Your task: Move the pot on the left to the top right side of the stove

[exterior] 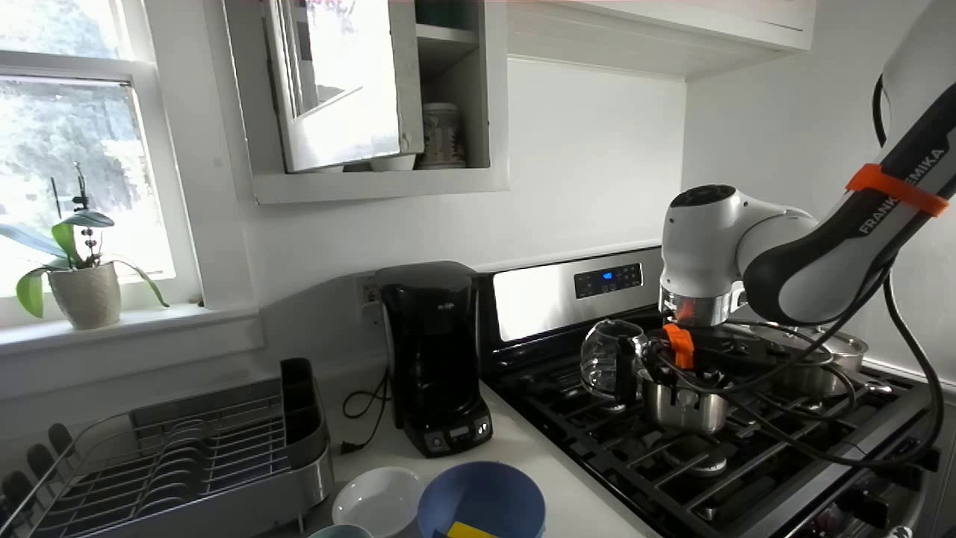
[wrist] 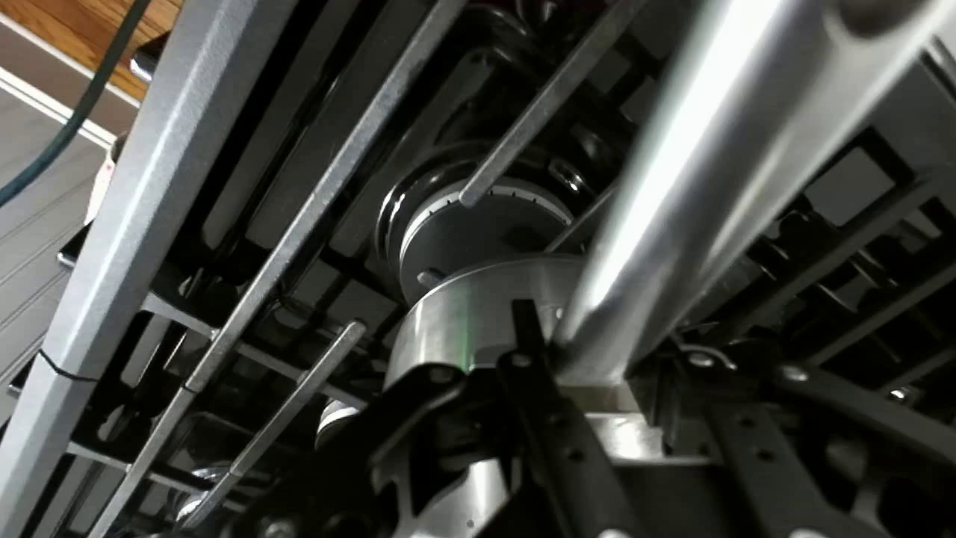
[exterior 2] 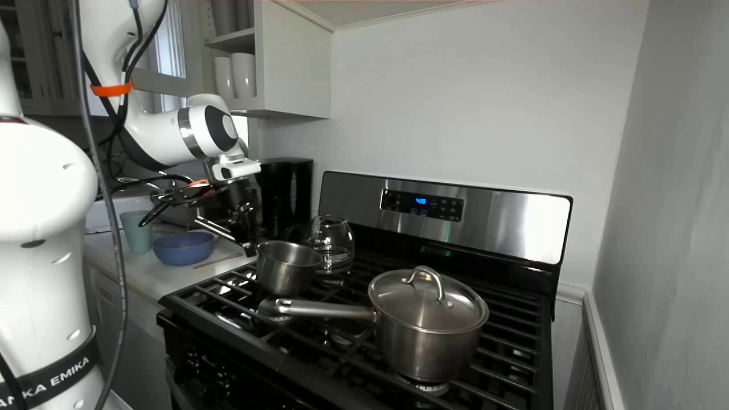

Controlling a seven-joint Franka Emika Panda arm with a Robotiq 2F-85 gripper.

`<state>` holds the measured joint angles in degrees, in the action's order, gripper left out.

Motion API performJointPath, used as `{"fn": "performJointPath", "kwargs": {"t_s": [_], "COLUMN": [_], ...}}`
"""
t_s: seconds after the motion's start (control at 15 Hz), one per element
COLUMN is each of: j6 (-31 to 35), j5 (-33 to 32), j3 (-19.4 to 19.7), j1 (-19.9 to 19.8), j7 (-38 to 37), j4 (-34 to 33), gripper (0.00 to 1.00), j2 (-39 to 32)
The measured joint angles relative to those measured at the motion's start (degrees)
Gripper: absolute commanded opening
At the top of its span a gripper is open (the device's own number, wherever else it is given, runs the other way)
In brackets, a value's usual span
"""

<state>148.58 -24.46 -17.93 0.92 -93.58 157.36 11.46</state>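
Little by little, with fingers [wrist: 529, 329] clamped on the handle [wrist: 702, 179], lift the saucepan [exterior 2: 285, 276] clear of the glass carafe [exterior 2: 336, 244], mid-frame in an exterior view.

Daylight bleaches the window [exterior: 97, 142] above its white sill [exterior: 153, 317], pale foliage [exterior: 45, 116] beyond it, and a hard glare sits on the cupboard door [exterior: 347, 97], which hangs open beside a shelf [exterior: 448, 32]. Under a pale ceiling [exterior 2: 376, 8] the smooth white back wall [exterior: 597, 142] runs into a greyer side wall [exterior 2: 683, 182] at the corner, and down low I can make out grooved grey boards [wrist: 33, 232] and a patch of warm brown wooden floor [wrist: 75, 26].
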Motion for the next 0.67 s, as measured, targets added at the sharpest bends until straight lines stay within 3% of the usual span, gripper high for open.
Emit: {"fn": "performJointPath", "kwargs": {"t_s": [0.33,0.67], "j6": [0.0,0.3], "j5": [-11.4,-12.6], "j3": [-1.9,-2.2], "j1": [0.1,0.9], "j7": [-13.8,-16.7], "j4": [0.2,0.2], "gripper": [0.08,0.08], "j2": [-0.7,-3.1]}}
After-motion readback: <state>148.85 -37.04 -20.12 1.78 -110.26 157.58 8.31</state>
